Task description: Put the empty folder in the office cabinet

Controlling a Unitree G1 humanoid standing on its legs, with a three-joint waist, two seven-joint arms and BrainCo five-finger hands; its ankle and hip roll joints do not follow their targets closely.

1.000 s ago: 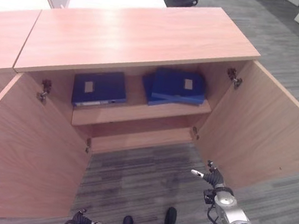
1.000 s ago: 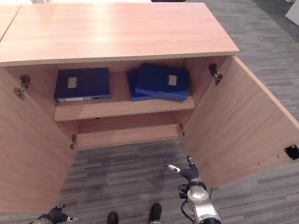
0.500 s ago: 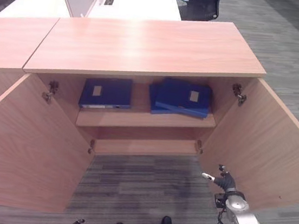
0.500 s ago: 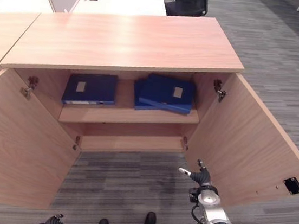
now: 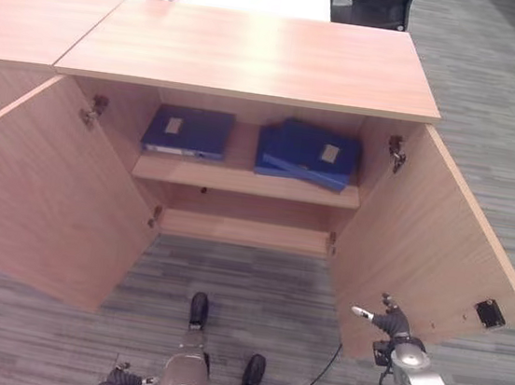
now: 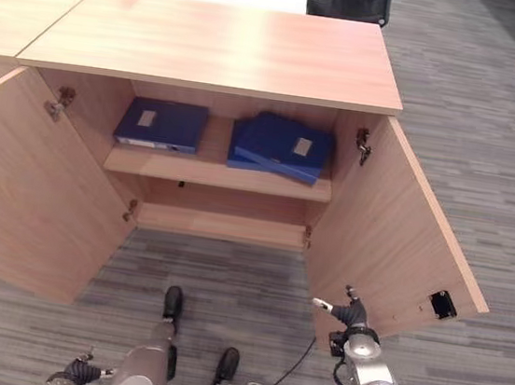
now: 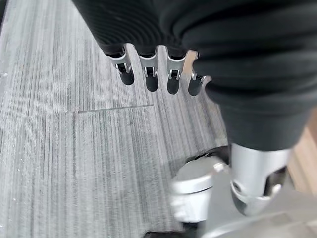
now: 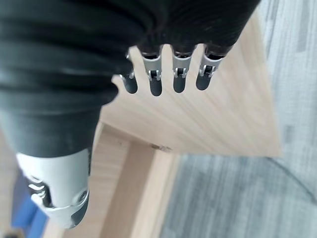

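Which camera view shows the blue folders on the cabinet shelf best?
The left eye view shows them best: one blue folder lies on the left of the shelf, and a stack of blue folders lies on the right. The right eye view shows nearly the same. The right wrist view catches a blue corner; the left wrist view shows carpet.

The right hand (image 5: pixel 390 323) hangs at about four o'clock in the head views, its arm entering from the lower right corner. Its fingers (image 8: pixel 155 79) are relaxed and nearly straight, lined in a row, with the thumb (image 8: pixel 52 191) set apart; they hold nothing. The thumb tip points toward nine o'clock in the left eye view. The left hand (image 5: pixel 121 383) sits low at about seven o'clock, close to the bottom edge. Its fingers (image 7: pixel 148 72) are likewise loose and straight in a row, thumb (image 7: pixel 255 181) apart, empty.
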